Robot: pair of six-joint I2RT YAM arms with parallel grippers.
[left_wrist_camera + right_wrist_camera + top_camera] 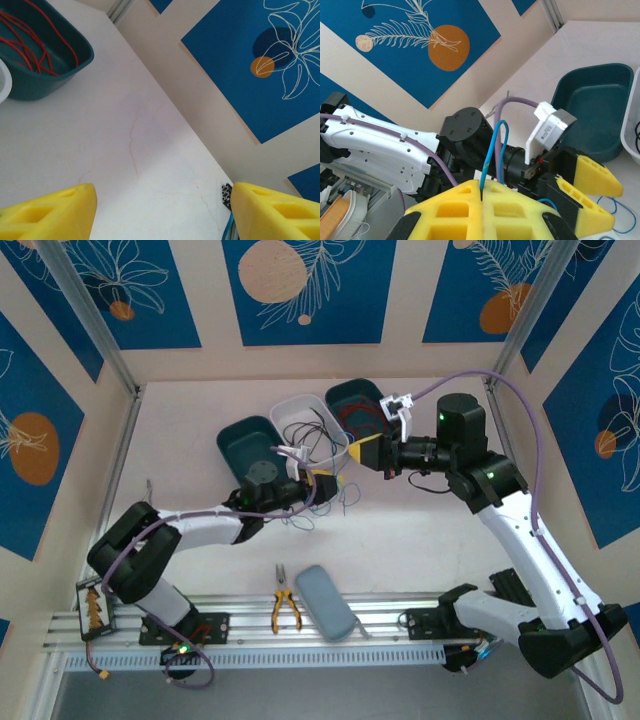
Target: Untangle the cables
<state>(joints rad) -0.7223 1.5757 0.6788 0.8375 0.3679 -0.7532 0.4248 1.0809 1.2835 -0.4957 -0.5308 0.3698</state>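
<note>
There are two robot arms, three tubs, one pair of pliers and one flat case on the white table (190, 430).

The right pincer (482, 187) is pressed tight together. It pinches one thin blue cable (490, 155), which goes up from its yellow tips, bends in a loop and comes back down. From above, this pincer (362, 452) is just beside the white tub (295, 403).

The left pincer (164, 195) is spread wide. Its two yellow fingers (60, 210) have only bare table between them. From above it (325, 485) sits in the middle of the table, close to the right pincer. More blue cable lies in small loops (318, 508) on the table, just beside the left pincer.

The three tubs stand in a row at the back. Two are teal and one is white, with the white one in the middle. The right teal tub (345, 388) has red cables (358, 412) inside. The white tub has a few dark cables (312, 430) in it. The left teal tub (238, 440) is partly hidden by the left arm, but it looks empty.

The pliers (285, 610) have yellow handles. They lie at the near edge, just beside the grey-blue case (325, 602).
</note>
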